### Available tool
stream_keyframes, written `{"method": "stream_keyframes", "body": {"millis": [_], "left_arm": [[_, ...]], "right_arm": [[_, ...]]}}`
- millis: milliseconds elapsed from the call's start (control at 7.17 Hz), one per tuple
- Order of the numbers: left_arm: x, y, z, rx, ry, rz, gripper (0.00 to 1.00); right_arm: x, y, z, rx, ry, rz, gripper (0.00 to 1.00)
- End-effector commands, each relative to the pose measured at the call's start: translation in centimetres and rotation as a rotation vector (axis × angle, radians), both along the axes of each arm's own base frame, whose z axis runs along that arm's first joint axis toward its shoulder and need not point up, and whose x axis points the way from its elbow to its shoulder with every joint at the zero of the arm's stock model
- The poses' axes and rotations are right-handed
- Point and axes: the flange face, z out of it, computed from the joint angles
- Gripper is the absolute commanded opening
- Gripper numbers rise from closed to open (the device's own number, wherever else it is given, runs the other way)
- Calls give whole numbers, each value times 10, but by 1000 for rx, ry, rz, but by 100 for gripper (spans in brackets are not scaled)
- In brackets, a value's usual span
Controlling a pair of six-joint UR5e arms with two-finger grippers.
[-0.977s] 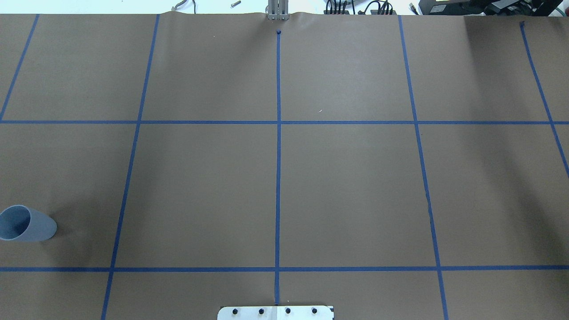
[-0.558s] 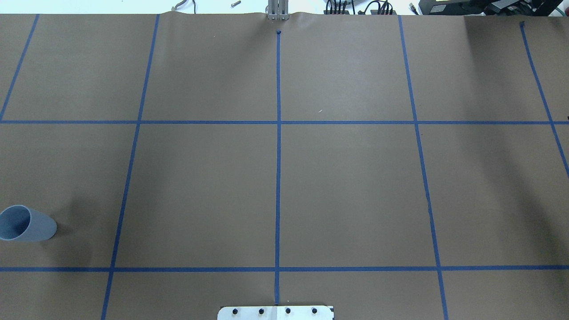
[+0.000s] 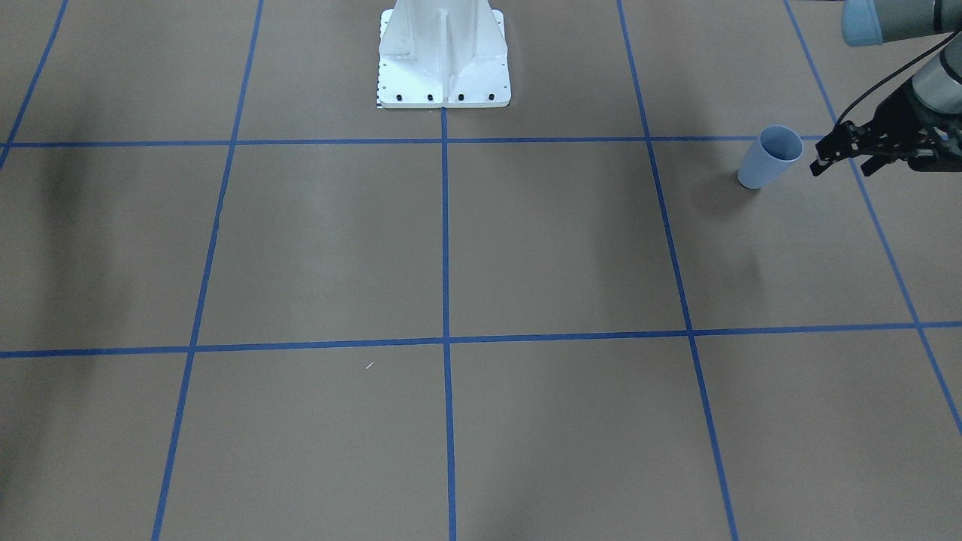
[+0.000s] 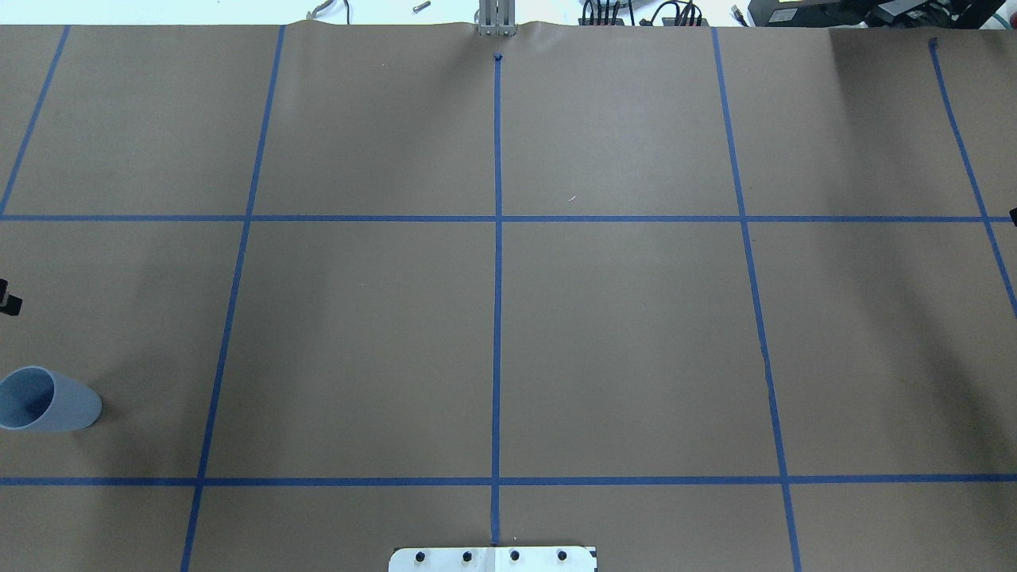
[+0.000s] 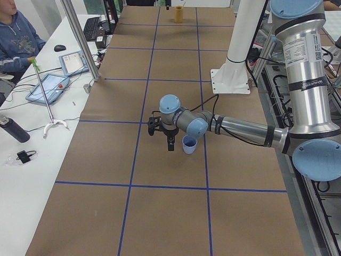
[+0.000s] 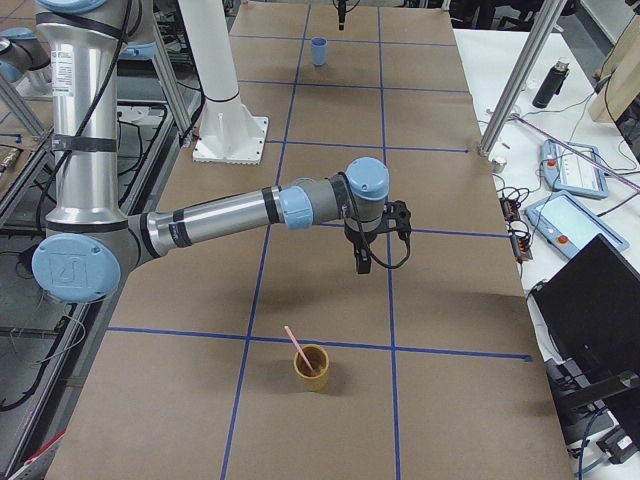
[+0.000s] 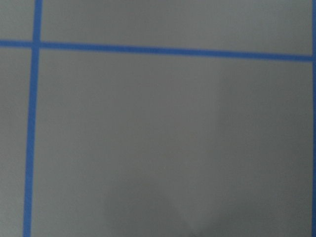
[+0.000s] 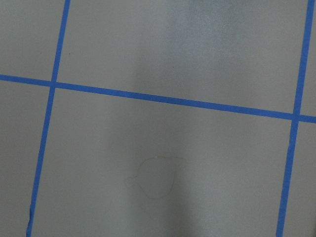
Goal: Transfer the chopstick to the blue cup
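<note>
The blue cup (image 3: 770, 158) stands upright near the table's left end; it also shows in the overhead view (image 4: 48, 400) and the left side view (image 5: 189, 144). My left gripper (image 3: 840, 167) hangs open and empty just beside the cup, apart from it, above the paper; only a sliver of it shows at the overhead view's left edge (image 4: 8, 302). The pink chopstick (image 6: 298, 347) leans in a mustard cup (image 6: 312, 368) at the table's right end. My right gripper (image 6: 362, 262) hangs above the table short of that cup; it is open.
Brown paper with a blue tape grid covers the table. The white robot pedestal (image 3: 443, 60) stands at the robot's edge. A metal pole (image 5: 80, 42), tablets and a seated operator (image 5: 16, 37) are along the far side. Both wrist views show only paper and tape.
A dark piece of my left gripper has come into the overhead view at its left edge, and a dark speck shows at the right edge. The blue cup has not moved.
</note>
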Motion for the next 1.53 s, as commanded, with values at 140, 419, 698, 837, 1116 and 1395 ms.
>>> {"method": "stream_keyframes", "body": {"millis": [140,419,698,837,1116,1395], "left_arm": [[-7,58,32,30,20,29,98],[8,64,33,20,20,67,98],[17,68,42,3,11,92,98],[21,67,44,0,9,99,98],[25,66,47,-6,8,106,67],[33,58,44,-15,23,108,0]], "right_arm": [[-4,1,0,-4,-6,-9,100],[-6,1,-1,-3,-6,-12,100],[-6,1,-2,2,-7,-12,100],[-5,1,-2,0,-6,-10,100],[-6,1,-3,2,-7,-11,100],[-5,1,-3,1,-5,-9,100]]}}
